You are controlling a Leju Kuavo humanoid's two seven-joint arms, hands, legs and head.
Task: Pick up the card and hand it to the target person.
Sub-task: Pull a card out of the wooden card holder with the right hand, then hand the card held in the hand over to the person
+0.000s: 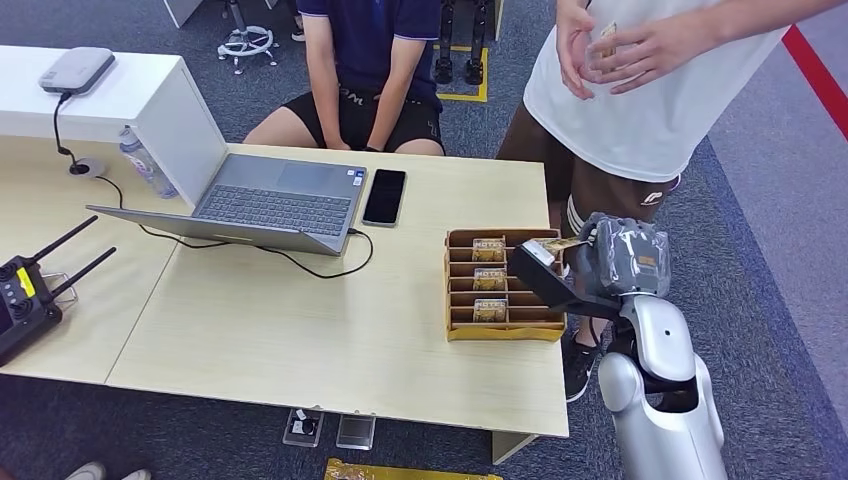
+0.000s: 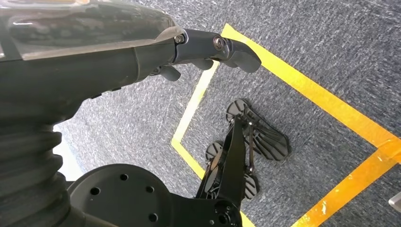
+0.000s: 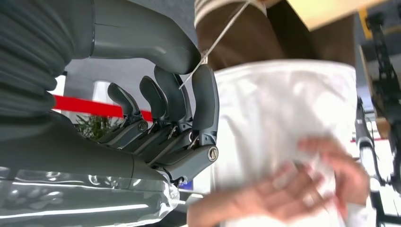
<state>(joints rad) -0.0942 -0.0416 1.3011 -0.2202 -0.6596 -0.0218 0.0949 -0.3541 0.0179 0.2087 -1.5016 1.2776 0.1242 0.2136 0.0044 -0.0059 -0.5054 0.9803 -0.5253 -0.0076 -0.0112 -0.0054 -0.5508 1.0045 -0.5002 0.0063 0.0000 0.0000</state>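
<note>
Right hand (image 3: 175,109) pinches card (image 3: 215,42) edge-on | head view: card (image 1: 560,243) above tray (image 1: 455,300)

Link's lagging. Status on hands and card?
Right hand pinches card beside the card box. Left hand holds nothing. Standing person close; nothing between.

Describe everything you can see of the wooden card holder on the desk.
The card holder is a light brown wooden tray with stepped rows split by thin slats. Three rows each hold upright tan cards printed with dark lettering. It lies flat near the right end of the pale desk, about midway between the front and back edges. The right hand, pinching a card, hovers at its far right corner; contact cannot be told.
</note>
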